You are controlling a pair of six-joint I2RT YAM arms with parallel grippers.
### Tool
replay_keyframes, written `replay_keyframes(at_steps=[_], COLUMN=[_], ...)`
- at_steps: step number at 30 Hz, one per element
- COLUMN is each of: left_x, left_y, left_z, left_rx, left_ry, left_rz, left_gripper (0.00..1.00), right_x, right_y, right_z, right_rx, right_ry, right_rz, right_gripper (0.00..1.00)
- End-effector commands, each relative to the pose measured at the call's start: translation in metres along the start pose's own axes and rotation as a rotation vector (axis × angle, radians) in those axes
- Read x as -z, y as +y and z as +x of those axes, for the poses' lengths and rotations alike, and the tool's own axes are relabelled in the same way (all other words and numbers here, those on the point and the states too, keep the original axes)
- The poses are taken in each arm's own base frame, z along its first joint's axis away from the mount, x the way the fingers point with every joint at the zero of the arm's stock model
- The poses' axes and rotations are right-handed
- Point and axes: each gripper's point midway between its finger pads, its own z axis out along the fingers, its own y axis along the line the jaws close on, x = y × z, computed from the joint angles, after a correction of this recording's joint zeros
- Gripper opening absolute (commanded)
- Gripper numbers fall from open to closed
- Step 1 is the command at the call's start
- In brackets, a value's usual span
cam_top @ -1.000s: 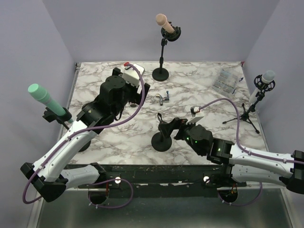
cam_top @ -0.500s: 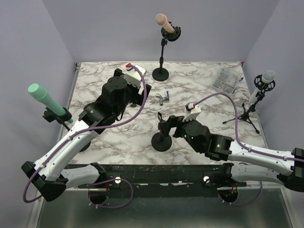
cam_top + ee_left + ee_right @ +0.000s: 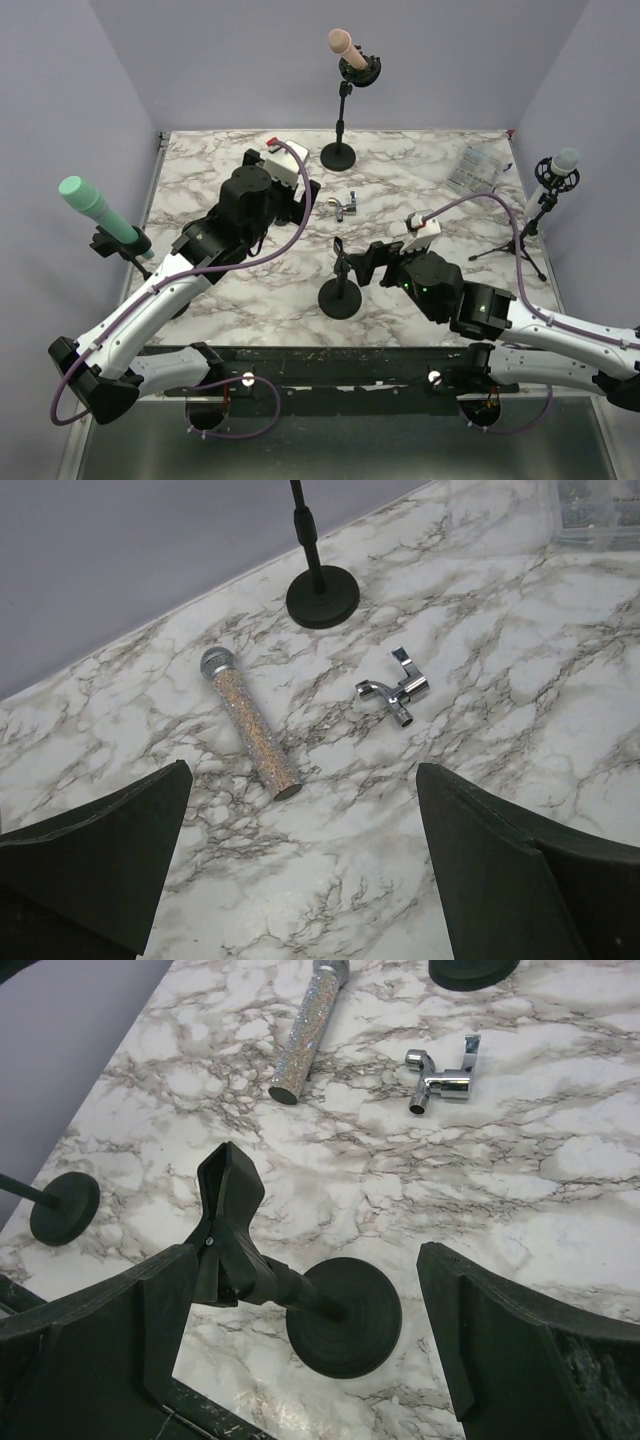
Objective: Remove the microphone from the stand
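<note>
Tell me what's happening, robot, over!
Left gripper open, right gripper open, nothing held. Glitter microphone lying flat on the table, off the stand. Stand's clip empty. Small metal part beside it, not touching.

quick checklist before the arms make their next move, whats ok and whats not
1. Mic off the stand: ok, it lies flat on the table.
2. Clip empty: ok.
3. Stand upright, base flat: ok.
4. Left pincer open and empty: ok, it hangs above the mic.
5. Right pincer open and empty: ok.
6. Right pincer clear of the clip: cannot tell, the clip sits close beside one finger.
7. Metal fitting apart from the mic: ok.
</note>
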Motion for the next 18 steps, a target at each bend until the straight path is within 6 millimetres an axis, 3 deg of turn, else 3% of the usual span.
replay_keyframes(at_steps=[1,9,13,18], left_x=[0.009,0.06,0.099,0.155], left_y=[-0.011,-0.02,-0.01,0.018], left_z=[-0.012,-0.009,-0.011,-0.01], left_rx=[0.122,0.285,0.321,0.415], left_ry=[-0.046,0.018,0.052,0.131], left_rz=[0.047,0.145,0.148,0.055], left_gripper=[0.99,0.98,0.98,0.99], right_x=[0.012,0.019,0.018,0.018], right_y=[-0.01,-0.017,-0.013,-0.01], right_z=[-0.008,-0.01,-0.007,-0.003], right_rx=[0.016,0.003,0.004,0.006], right_ry=[-0.012,-0.055,-0.053,-0.052], right_rz=[0.005,-0.01,-0.039,-0.066], right_gripper=[1.0,1.0,1.0,1.0])
